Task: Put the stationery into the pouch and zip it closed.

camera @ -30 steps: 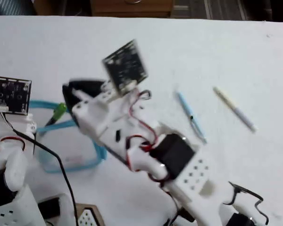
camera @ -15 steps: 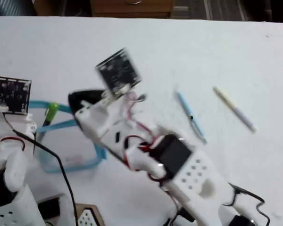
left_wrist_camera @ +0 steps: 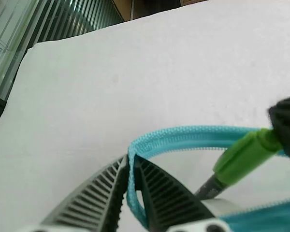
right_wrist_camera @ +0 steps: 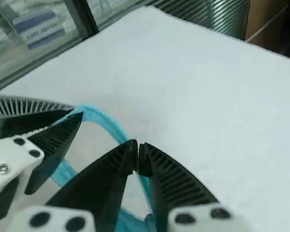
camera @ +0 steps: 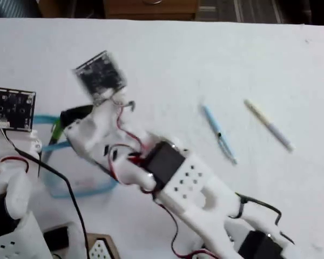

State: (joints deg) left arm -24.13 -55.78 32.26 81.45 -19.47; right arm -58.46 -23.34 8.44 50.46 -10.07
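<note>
The left gripper (left_wrist_camera: 130, 170) is clamped on the rim of the pouch (left_wrist_camera: 193, 137), near the left edge of the table (camera: 205, 59); the right gripper (right_wrist_camera: 137, 153) is closed tip to tip beside the green pen (left_wrist_camera: 244, 154). The pen could slide outside the mouth if nudged askew. The right jaws grip nothing

My left pincer (left_wrist_camera: 130, 159) pinches the turquoise zip band of the clear pouch (left_wrist_camera: 183, 137), which lies open by the bench's left edge. A green-capped marker (left_wrist_camera: 244, 154) tilts at its mouth. A blue pen (camera: 218, 134) and a yellow-and-lilac pen (camera: 268, 124) lie slantwise toward the right edge.
</note>
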